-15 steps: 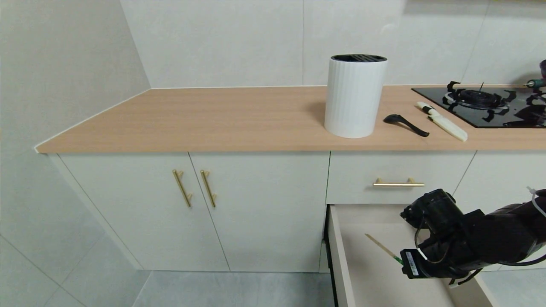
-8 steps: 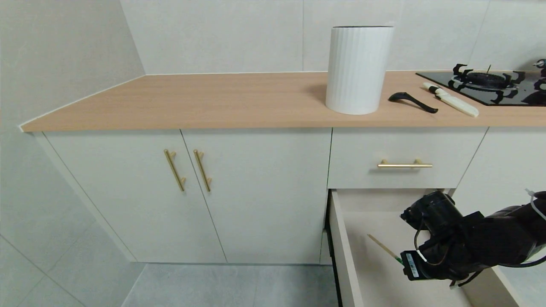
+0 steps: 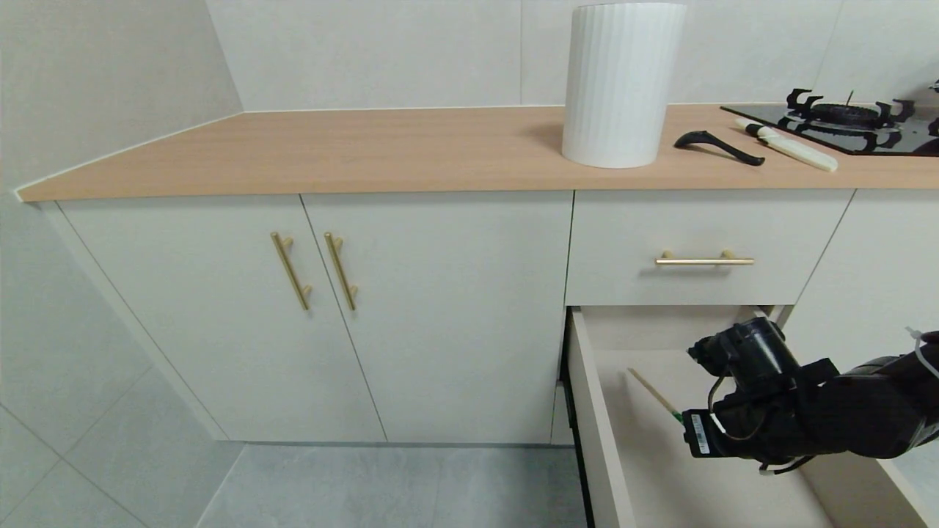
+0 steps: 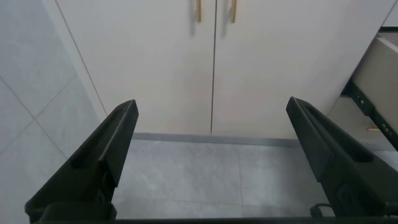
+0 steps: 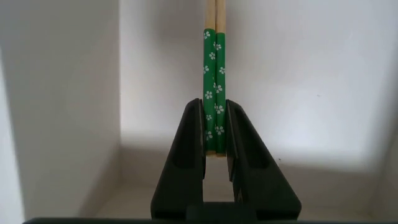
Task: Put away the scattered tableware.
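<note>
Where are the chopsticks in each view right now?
Head view: chopsticks held by the right gripper, at the open drawer, lower right.
Right wrist view: chopsticks clamped in the right gripper, inside the drawer.
Left wrist view: cupboard doors and floor; drawer corner.
Shared landmark: the open drawer.

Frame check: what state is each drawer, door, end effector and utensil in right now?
lower drawer, pulled open.
upper drawer, shut.
cabinet doors, shut.
left end effector, open, empty.
chopsticks, gripped at their green end.
right end effector, shut on the chopsticks.
knife, lying flat on the counter.
black spoon, lying on the counter.
</note>
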Robot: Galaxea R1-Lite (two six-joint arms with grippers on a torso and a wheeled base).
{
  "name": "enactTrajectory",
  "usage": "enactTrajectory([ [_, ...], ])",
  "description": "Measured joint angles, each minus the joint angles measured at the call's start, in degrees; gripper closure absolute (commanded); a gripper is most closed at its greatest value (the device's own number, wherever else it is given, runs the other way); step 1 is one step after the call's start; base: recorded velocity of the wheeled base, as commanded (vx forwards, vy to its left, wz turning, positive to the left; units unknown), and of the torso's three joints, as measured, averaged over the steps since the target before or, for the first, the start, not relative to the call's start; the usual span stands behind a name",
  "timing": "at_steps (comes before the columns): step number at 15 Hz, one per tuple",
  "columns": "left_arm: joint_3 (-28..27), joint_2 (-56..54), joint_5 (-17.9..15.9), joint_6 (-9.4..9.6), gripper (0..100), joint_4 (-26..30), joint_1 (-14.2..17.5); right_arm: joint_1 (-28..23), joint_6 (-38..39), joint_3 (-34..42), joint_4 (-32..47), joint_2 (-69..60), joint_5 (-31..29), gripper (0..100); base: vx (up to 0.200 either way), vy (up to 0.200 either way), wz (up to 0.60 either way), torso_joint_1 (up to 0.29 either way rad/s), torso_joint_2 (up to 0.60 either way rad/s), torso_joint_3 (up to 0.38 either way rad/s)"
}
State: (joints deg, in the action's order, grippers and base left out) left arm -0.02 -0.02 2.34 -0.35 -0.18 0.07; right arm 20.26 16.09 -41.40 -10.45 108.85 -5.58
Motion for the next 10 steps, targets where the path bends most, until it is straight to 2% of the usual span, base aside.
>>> enactTrajectory([
  [4,0.0,0.0,0.0,0.0,0,0.02,0.0,0.0,-0.37,-1.07,-11.19,2.32,-1.55,100,0.0,0.0,0.0,0.0,0.0,0.0],
  [10,0.02,0.0,0.01,0.02,0,0.02,0.0,0.05,-0.52,-2.12,-15.88,13.03,-3.72,100,0.0,0.0,0.0,0.0,0.0,0.0],
])
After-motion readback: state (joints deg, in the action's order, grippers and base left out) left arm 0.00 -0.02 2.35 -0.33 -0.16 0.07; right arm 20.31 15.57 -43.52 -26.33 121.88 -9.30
